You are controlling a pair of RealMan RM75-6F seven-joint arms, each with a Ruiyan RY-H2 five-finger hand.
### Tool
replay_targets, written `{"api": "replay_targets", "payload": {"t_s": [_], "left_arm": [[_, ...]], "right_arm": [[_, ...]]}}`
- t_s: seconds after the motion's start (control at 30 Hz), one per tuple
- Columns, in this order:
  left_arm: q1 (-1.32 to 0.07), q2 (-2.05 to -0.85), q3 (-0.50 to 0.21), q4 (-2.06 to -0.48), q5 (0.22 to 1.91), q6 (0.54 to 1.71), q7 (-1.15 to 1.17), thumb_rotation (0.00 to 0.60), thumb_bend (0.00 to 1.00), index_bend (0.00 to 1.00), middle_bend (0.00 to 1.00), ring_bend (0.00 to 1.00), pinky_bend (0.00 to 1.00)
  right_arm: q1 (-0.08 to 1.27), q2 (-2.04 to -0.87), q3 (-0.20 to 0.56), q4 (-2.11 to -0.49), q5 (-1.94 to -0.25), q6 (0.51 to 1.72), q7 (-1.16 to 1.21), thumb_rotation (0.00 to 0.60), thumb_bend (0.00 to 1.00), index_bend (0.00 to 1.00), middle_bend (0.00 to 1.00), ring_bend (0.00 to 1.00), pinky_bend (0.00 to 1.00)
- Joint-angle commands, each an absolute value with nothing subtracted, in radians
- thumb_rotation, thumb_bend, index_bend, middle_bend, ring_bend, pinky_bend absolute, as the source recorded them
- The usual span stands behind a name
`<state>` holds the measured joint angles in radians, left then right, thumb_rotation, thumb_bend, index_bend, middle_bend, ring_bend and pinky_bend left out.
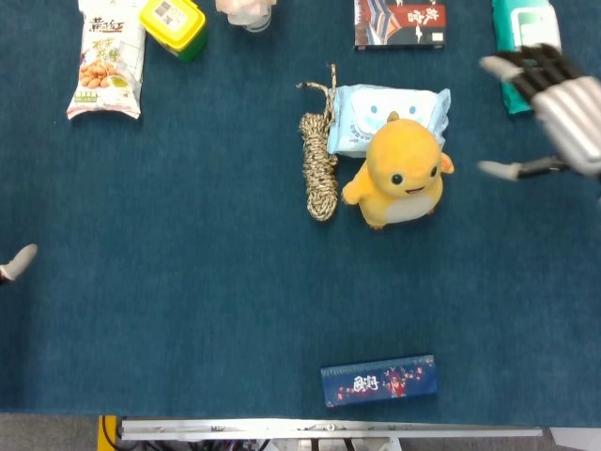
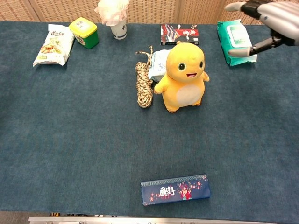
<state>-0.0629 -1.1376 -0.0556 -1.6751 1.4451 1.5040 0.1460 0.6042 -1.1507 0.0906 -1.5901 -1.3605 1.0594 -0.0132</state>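
Note:
A yellow plush toy (image 1: 402, 175) (image 2: 184, 77) stands upright in the middle of the blue cloth, free of any hand. My right hand (image 1: 554, 108) (image 2: 266, 17) hovers at the right edge, well clear of the toy and over the teal wipes pack (image 1: 526, 52) (image 2: 234, 39); its fingers are spread and it holds nothing. Only a fingertip of my left hand (image 1: 17, 261) shows at the left edge of the head view.
A coiled rope (image 1: 317, 169) and a light blue wipes pack (image 1: 376, 113) lie beside the toy. At the back sit a nut bag (image 1: 108, 61), a green-yellow box (image 1: 174, 26), a cup (image 2: 117, 21) and a red box (image 1: 399, 23). A blue pencil case (image 1: 377, 380) lies near the front edge.

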Motion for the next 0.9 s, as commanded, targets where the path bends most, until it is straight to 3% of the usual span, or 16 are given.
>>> {"api": "replay_targets", "payload": {"t_s": [0.03, 0.47, 0.9], "left_arm": [[-0.065, -1.140, -0.060, -1.674, 1.447, 1.508, 0.149, 0.136, 0.04, 0.05, 0.02, 0.00, 0.00], [-0.063, -1.134, -0.057, -1.705, 1.474, 1.530, 0.165, 0.224, 0.04, 0.05, 0.02, 0.00, 0.00], [-0.047, -1.134, -0.046, -1.726, 1.489, 1.552, 0.182, 0.225, 0.04, 0.05, 0.02, 0.00, 0.00]], "right_arm": [[0.531, -1.092, 0.058, -1.625, -1.336, 1.122, -0.053, 0.422, 0.00, 0.07, 0.11, 0.00, 0.00], [0.258, -1.023, -0.031, -1.664, -1.361, 1.390, -0.055, 0.429, 0.00, 0.07, 0.11, 0.00, 0.00], [0.162, -1.009, -0.041, -1.687, -1.408, 1.458, -0.057, 0.416, 0.00, 0.07, 0.11, 0.00, 0.00]]}}
